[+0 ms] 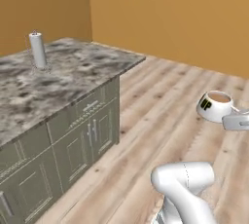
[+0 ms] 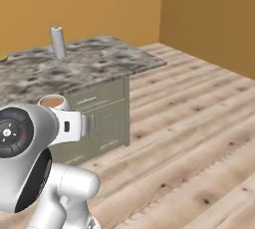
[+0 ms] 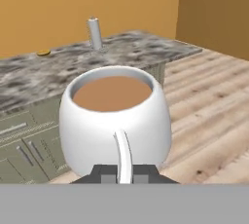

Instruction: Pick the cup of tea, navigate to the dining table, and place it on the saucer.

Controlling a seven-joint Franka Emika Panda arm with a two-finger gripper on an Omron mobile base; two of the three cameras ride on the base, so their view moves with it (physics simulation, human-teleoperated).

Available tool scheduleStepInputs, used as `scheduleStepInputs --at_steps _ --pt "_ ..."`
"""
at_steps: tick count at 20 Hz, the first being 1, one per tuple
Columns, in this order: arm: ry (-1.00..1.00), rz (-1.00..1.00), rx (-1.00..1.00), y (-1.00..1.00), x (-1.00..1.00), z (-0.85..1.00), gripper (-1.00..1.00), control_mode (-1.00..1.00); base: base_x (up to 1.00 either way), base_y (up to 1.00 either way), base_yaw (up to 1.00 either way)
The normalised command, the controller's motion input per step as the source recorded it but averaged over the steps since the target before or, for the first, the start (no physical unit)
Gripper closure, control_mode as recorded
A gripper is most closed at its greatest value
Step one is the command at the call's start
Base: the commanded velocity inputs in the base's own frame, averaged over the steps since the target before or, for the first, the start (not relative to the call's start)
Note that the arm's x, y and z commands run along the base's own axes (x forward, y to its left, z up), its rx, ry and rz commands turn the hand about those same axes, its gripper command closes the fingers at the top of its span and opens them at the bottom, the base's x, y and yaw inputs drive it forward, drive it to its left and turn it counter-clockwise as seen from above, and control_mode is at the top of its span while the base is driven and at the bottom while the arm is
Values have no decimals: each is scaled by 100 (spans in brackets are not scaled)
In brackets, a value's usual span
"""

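End effector [image 3: 124,173] clamped tight on handle of cup of tea [image 3: 115,116]; cup carried in air above wooden floor [image 1: 160,121], beside cabinet tabletop [image 1: 58,79]. Tea near brim. Keep cup level, drive smoothly. Small yellow item [image 3: 44,52] on tabletop, possibly saucer, unclear.

Cup of tea [image 3: 115,121]: white body, black-and-yellow mark on its side, brown liquid. Table [image 1: 29,91]: grey marbled top over olive cabinet fronts. Cylinder [image 1: 37,49] on the table: grey. Floor [image 2: 199,138]: light wood planks. Walls [image 1: 170,9]: ochre. Pincer [image 3: 124,174] fingertips: dark.
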Motion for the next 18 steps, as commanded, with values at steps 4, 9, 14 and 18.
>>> scheduleStepInputs --at_steps 4,9,14,18 --pt "0 0 0 0 0 0 100 100 35 24 53" --pt "0 0 0 0 0 0 100 100 63 7 35" --pt "0 0 0 0 0 0 100 100 99 -16 22" --pt "0 0 0 0 0 0 100 100 80 -71 16"
